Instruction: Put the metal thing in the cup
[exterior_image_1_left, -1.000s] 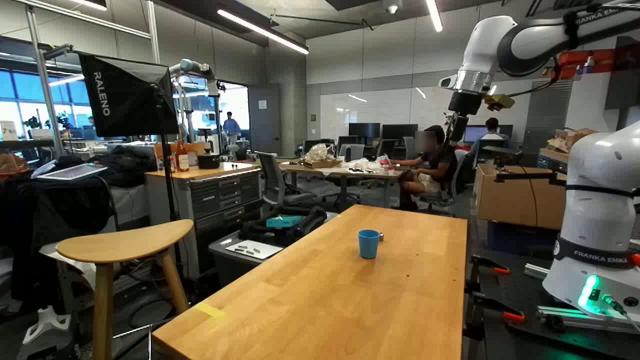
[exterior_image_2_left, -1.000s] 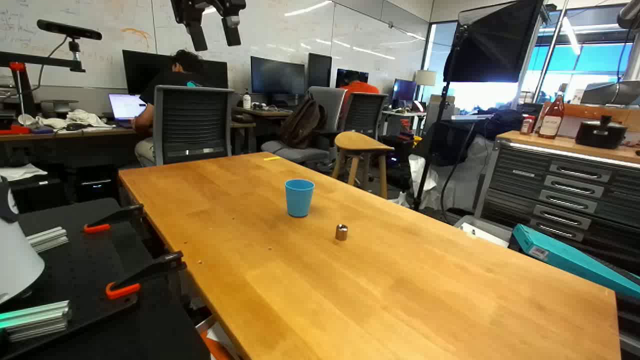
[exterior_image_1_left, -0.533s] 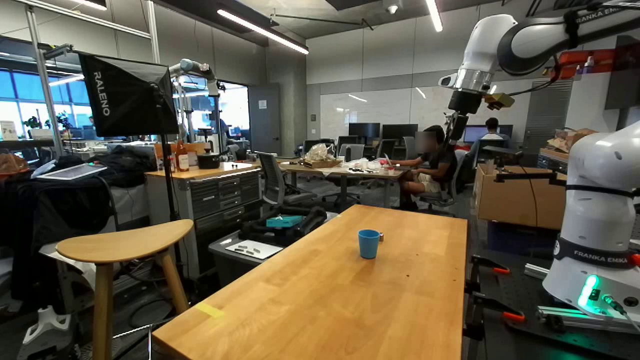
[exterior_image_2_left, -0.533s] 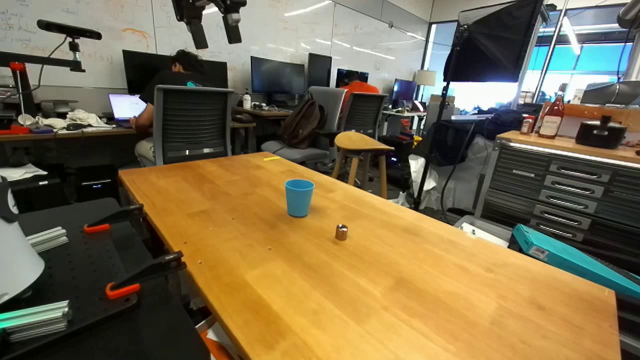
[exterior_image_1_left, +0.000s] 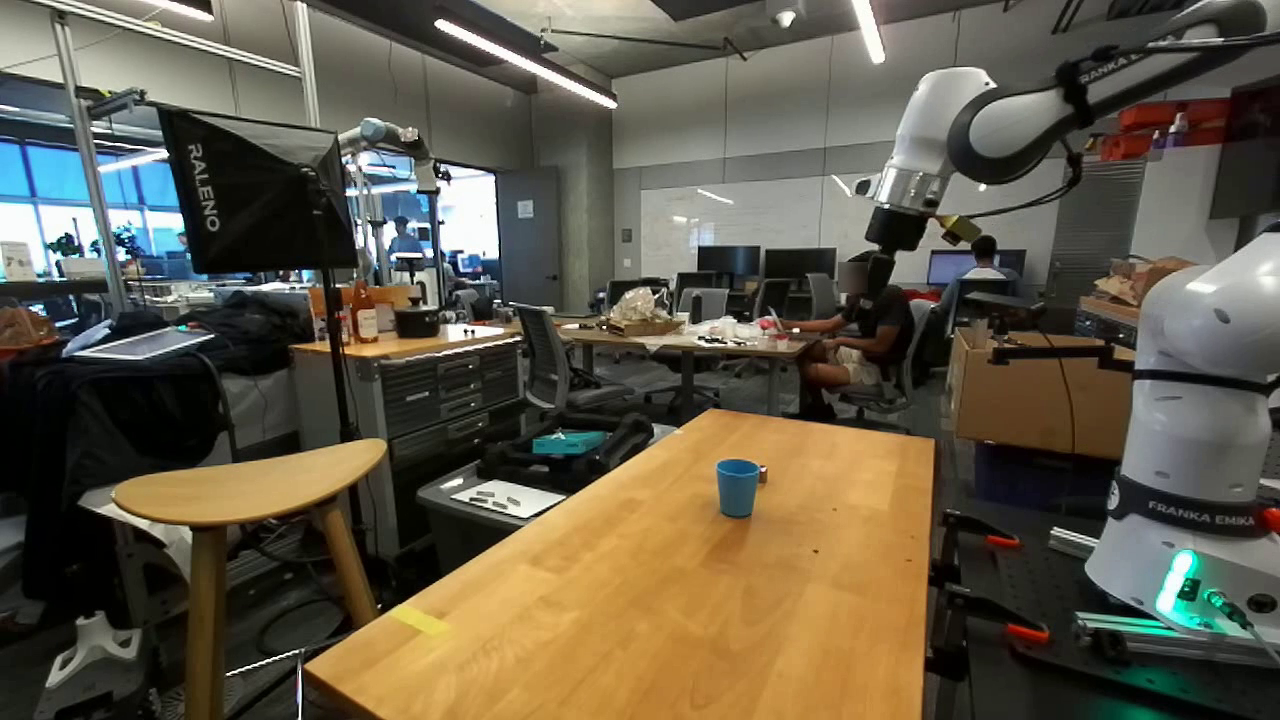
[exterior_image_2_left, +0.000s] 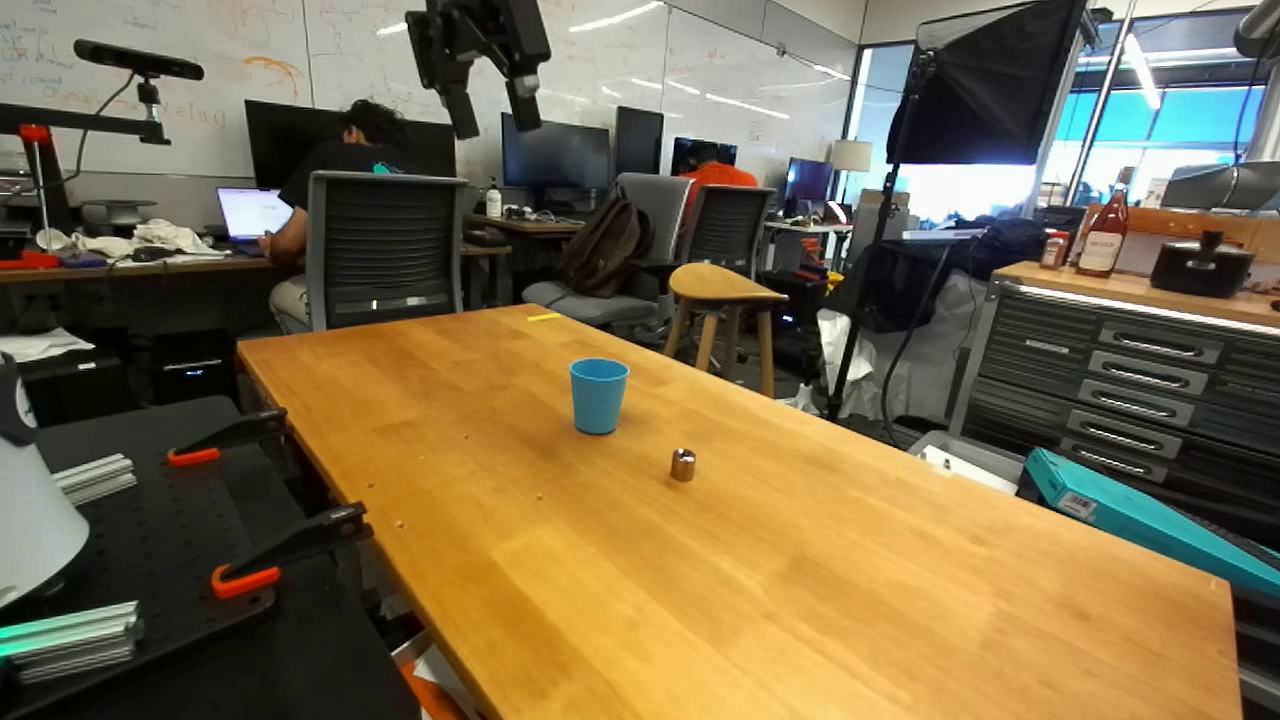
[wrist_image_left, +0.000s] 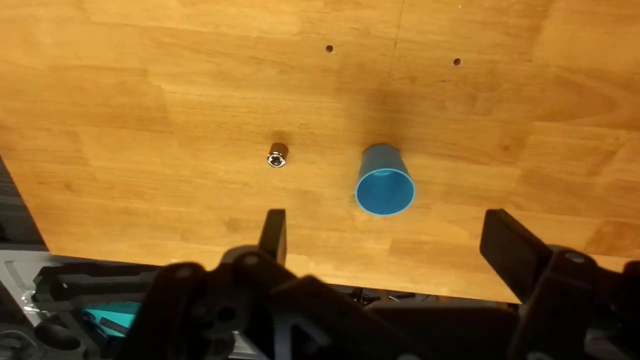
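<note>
While a small metal piece (exterior_image_2_left: 683, 465) stands on the table (exterior_image_2_left: 760, 600) in an exterior view, the blue cup (exterior_image_2_left: 598, 400) stands upright, farther and to its left; the gripper (exterior_image_2_left: 495, 121) hangs high up, jaws wide apart, holding nothing.

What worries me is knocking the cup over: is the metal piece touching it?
Apart: the wrist view plainly shows a stretch of table between the metal piece and the cup.
</note>
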